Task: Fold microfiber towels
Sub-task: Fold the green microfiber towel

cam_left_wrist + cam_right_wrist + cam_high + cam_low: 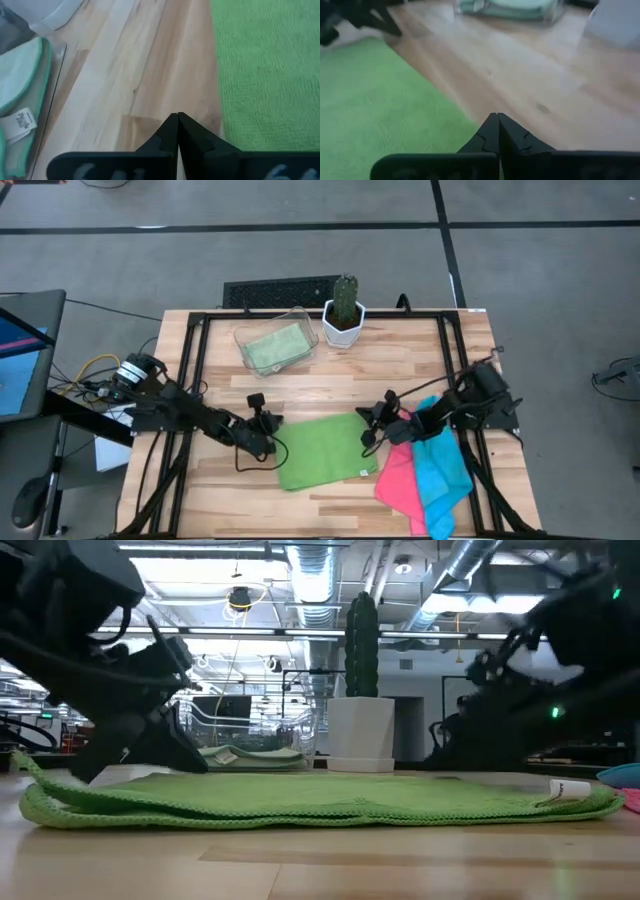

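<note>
A bright green microfiber towel lies folded flat on the wooden table, two layers showing in the low view, with a white tag at its right end. My left gripper is shut just off the towel's left edge, over bare wood. My right gripper is shut at the towel's right far corner. Neither has anything between its fingers. A hot pink towel and a cyan towel lie crumpled to the right, under the right arm.
A clear plastic tray holding a folded pale green towel stands at the far middle, next to a cactus in a white pot. Bare wood lies between the tray and the green towel.
</note>
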Motion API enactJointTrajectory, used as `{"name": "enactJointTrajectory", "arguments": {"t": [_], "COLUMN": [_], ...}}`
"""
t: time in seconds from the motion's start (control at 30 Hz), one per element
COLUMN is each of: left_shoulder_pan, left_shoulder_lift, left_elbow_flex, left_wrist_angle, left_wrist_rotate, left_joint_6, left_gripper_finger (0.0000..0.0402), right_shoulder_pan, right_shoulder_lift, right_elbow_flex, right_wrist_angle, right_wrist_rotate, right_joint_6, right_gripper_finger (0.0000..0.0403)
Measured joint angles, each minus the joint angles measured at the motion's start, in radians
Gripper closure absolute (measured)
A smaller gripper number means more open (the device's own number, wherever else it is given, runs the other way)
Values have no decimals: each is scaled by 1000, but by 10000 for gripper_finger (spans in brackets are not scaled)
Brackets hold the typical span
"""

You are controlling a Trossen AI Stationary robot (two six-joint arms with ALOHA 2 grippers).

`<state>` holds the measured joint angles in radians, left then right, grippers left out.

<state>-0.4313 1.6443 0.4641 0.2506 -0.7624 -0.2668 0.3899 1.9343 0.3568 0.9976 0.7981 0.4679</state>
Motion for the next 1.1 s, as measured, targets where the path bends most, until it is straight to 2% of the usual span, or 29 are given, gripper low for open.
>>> {"name": "enactJointTrajectory", "arguments": {"t": [0.13, 0.2, 0.3, 0.5, 0.67, 0.8, 0.9, 1.1], "left_shoulder_pan": [-16, -39, -71, -130, -224, -293, -323, -335], "left_shoulder_lift": [-79, -101, -100, -15, 12, 23, 82, 225], "left_elbow_flex": [0, 4, 3, 2, 28, 88, 144, 292], "left_wrist_angle": [68, 154, 161, 155, 206, 218, 202, 27], "left_wrist_rotate": [2, 6, 9, 19, -9, 53, 111, 185], "left_joint_6": [-49, -71, -101, -273, -295, -250, -223, -232], "left_gripper_finger": [401, 401, 401, 401, 401, 401, 401, 401], "right_shoulder_pan": [8, 18, 26, 45, 102, 175, 226, 261], "right_shoulder_lift": [96, 113, 98, -79, -185, -164, -115, -45], "right_elbow_flex": [11, 11, 8, -9, 0, 33, 55, 100], "right_wrist_angle": [32, 49, 80, 63, 43, 21, 16, 21], "right_wrist_rotate": [28, 40, 35, 5, -3, -20, -18, -14], "right_joint_6": [99, 106, 78, 0, -47, -56, -39, 12], "right_gripper_finger": [380, 385, 388, 366, 361, 368, 378, 385]}}
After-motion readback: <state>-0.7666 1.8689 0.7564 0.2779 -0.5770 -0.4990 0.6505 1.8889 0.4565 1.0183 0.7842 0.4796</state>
